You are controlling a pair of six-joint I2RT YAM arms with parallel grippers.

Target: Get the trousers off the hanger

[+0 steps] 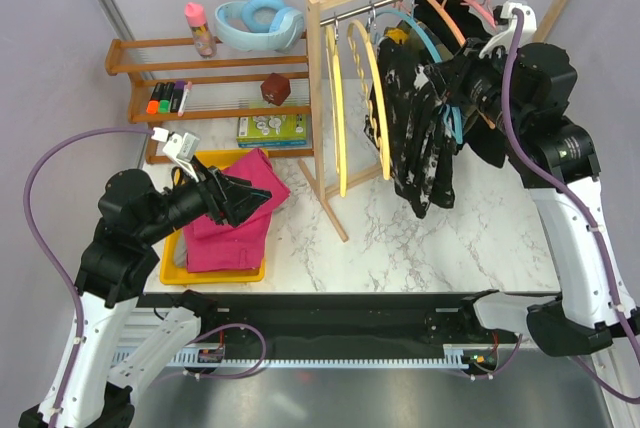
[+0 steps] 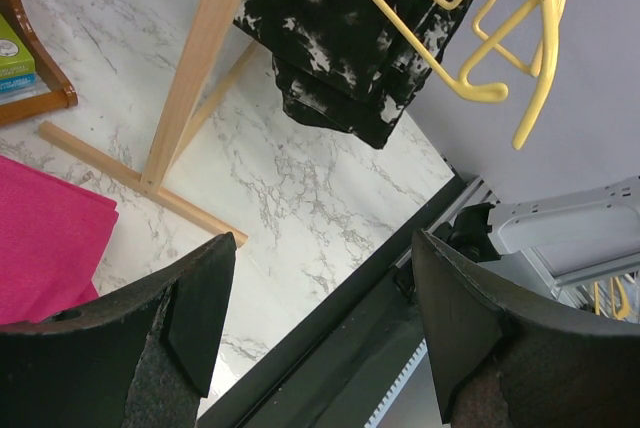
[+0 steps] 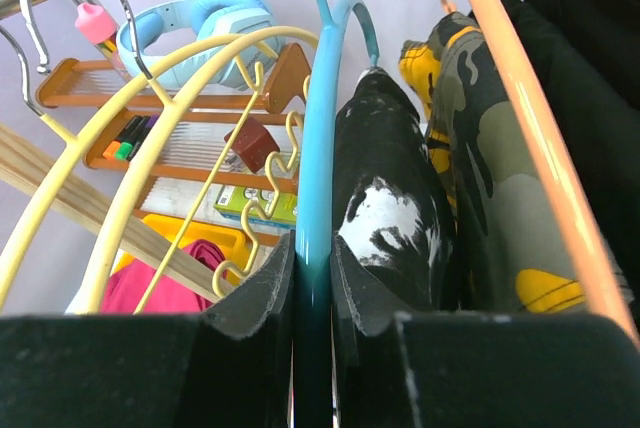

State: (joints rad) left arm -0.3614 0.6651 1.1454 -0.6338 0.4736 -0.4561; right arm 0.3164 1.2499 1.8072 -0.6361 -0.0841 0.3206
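Black trousers with white speckles (image 1: pixel 415 143) (image 3: pixel 385 218) (image 2: pixel 340 38) hang on a blue hanger (image 3: pixel 318 138) on the rail. My right gripper (image 3: pixel 312 244) (image 1: pixel 447 83) is shut on that hanger's arm, right beside the speckled cloth. Behind them hang camouflage trousers (image 3: pixel 480 148) and plain black trousers (image 3: pixel 590 38) on a pink hanger (image 3: pixel 520 118). Magenta trousers (image 1: pixel 235 218) (image 2: pixel 40 248) lie in the yellow tray (image 1: pixel 170 266). My left gripper (image 1: pixel 262 198) (image 2: pixel 322 240) is open and holds nothing, hovering over the tray and pointing toward the rack.
A wooden rack (image 1: pixel 320 98) (image 2: pixel 195 68) carries the rail, with two bare yellow hangers (image 1: pixel 340 118) (image 3: pixel 150 118) at its left end. A wooden shelf (image 1: pixel 215 78) at the back left holds blue headphones (image 1: pixel 258 20), a bottle, markers and a green box.
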